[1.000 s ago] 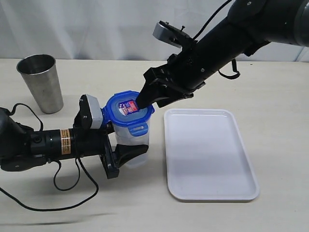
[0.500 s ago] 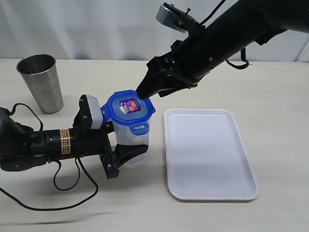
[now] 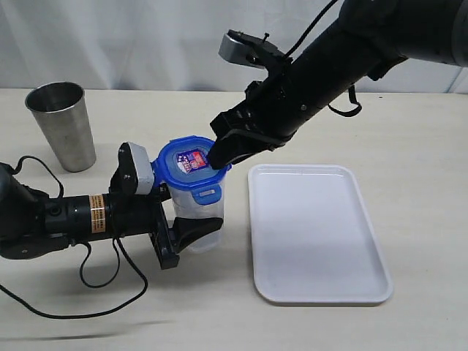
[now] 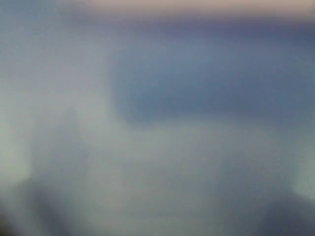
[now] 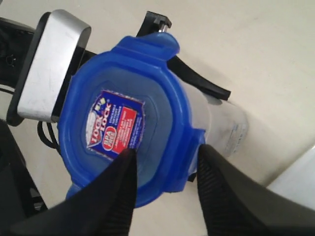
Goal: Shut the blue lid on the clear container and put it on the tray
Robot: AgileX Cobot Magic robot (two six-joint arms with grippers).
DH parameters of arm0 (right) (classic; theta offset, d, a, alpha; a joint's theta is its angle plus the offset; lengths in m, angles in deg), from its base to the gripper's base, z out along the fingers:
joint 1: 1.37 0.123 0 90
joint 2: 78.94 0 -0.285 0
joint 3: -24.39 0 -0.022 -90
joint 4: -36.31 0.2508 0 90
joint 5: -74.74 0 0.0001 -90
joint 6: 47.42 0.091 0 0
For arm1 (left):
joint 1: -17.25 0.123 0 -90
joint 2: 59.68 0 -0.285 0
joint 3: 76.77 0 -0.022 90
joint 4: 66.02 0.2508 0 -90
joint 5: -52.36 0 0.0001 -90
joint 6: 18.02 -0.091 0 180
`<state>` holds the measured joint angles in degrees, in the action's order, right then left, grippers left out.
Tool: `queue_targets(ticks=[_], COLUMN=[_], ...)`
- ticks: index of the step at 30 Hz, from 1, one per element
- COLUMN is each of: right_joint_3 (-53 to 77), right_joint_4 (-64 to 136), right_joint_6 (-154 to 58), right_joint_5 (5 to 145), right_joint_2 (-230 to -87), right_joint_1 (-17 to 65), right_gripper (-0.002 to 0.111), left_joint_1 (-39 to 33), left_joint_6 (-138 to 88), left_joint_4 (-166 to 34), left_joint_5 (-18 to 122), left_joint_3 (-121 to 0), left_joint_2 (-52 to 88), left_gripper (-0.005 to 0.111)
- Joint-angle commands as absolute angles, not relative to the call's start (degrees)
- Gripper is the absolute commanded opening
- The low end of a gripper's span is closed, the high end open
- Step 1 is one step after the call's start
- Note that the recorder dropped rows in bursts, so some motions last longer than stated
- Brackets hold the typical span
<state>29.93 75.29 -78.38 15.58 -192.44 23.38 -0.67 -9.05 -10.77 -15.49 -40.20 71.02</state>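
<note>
Lid-closing is judged in hand: the blue lid [image 3: 183, 167] is seated on the clear container [image 3: 206, 213], clasped upright by the left gripper [image 3: 189, 228] just beside the tray [image 3: 314, 292]; the right gripper [image 5: 165, 196] is slanted down from above, jaws astride the lid's rim — pinching or not cannot be told; flaps [image 3: 208, 194] must next be pressed shut.

A robotics laboratory is shown: a beige tabletop [image 3: 417, 124] is backed at twelve o'clock by a white curtain [image 3: 146, 44], a black left arm [image 3: 51, 219] at nine o'clock and right arm [image 3: 351, 44] at one o'clock are extended over it, and the tray [image 3: 314, 234] is staged at four o'clock.
</note>
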Motion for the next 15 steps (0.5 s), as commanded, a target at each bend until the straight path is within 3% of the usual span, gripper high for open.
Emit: queue_targets(ticks=[1,15], right_joint_3=[29.7,29.6], right_joint_4=[72.3,69.6], right_joint_6=[-76.1,-75.4], right_joint_5=[15.3,12.5], right_joint_2=[-192.7,-197.1], right_joint_1=[25.6,26.5], right_gripper=[0.038,0.038], left_joint_1=[-0.8,-0.8], left_joint_6=[-9.6,-9.6], left_joint_4=[-11.7,-11.5], left_joint_5=[-14.4,-14.4], left_joint_3=[-40.4,-40.4], left_joint_2=[71.1,71.1], left_gripper=[0.0,0.0])
